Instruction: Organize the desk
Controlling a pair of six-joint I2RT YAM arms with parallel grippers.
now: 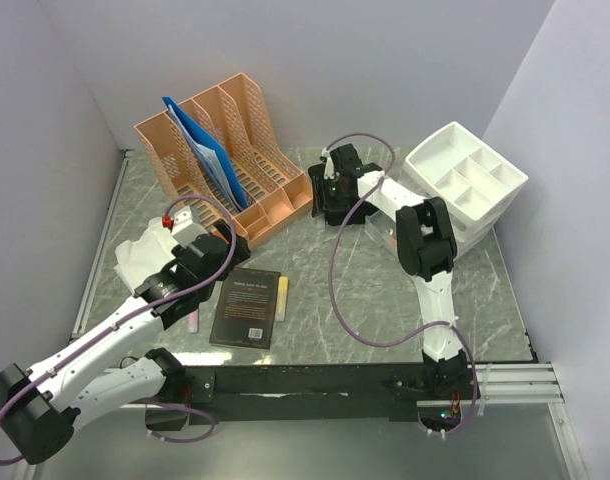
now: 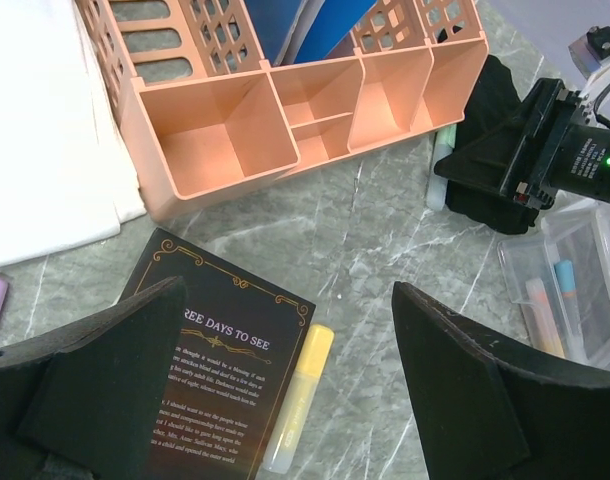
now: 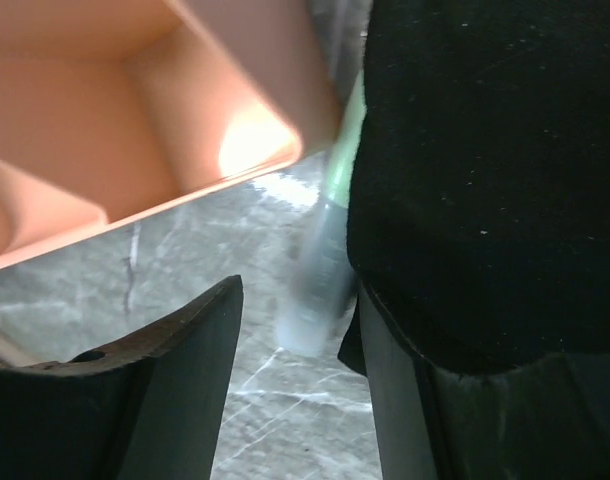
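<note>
While my left gripper [image 2: 290,300] hangs wide open over a black book [image 2: 220,380], my right gripper [image 3: 295,295] stands open around a green marker [image 3: 323,260].

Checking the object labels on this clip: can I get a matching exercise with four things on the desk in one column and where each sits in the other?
Things
1. peach file rack
2. black book
3. yellow highlighter
4. white divided tray

Places
A. at the far right of the desk
B. lying along the book's right edge
C. at the back, holding blue folders
D. lying flat toward the desk's near edge

Pairs: 1-C, 2-D, 3-B, 4-A
</note>
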